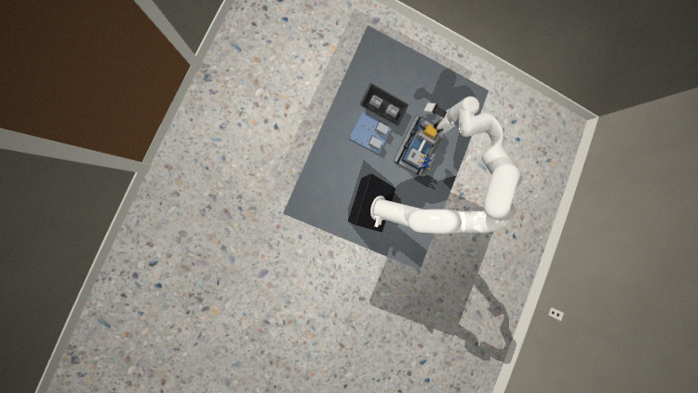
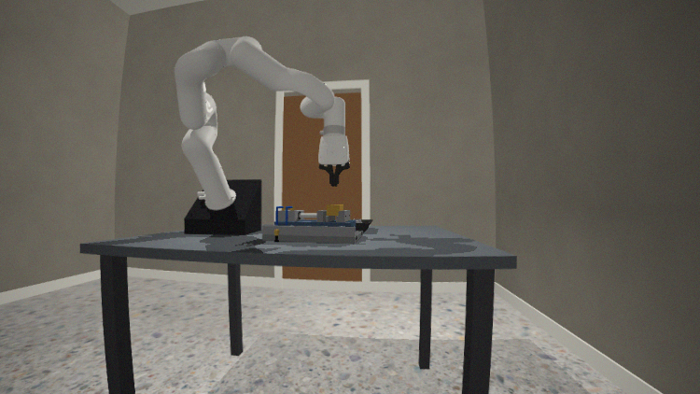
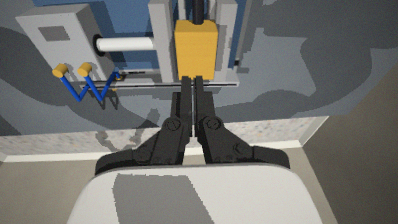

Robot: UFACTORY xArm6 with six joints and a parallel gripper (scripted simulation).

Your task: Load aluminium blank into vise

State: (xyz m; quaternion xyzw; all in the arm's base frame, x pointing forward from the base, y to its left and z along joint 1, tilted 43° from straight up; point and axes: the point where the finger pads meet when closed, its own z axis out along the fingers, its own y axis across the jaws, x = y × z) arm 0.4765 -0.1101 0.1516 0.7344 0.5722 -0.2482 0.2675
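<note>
My gripper [image 3: 192,89] [image 1: 441,124] is shut and empty. It hangs well above the vise [image 2: 309,224], over its far end. A yellow brass blank [image 3: 195,49] sits in the vise's opening between the two grey jaws, directly below my fingertips, and also shows in the top view [image 1: 430,131] and the side view [image 2: 334,209]. Two aluminium blanks [image 1: 382,128] [image 1: 375,142] lie flat on the blue infeed plate [image 1: 369,134]. Two finished parts [image 1: 376,101] [image 1: 392,110] lie in the dark outfeed tray [image 1: 384,103].
The vise's end block with blue hoses [image 3: 90,85] is at the left in the wrist view. A black box [image 1: 369,200] holds the arm's base at the table's near side. The table edge runs just beyond the vise.
</note>
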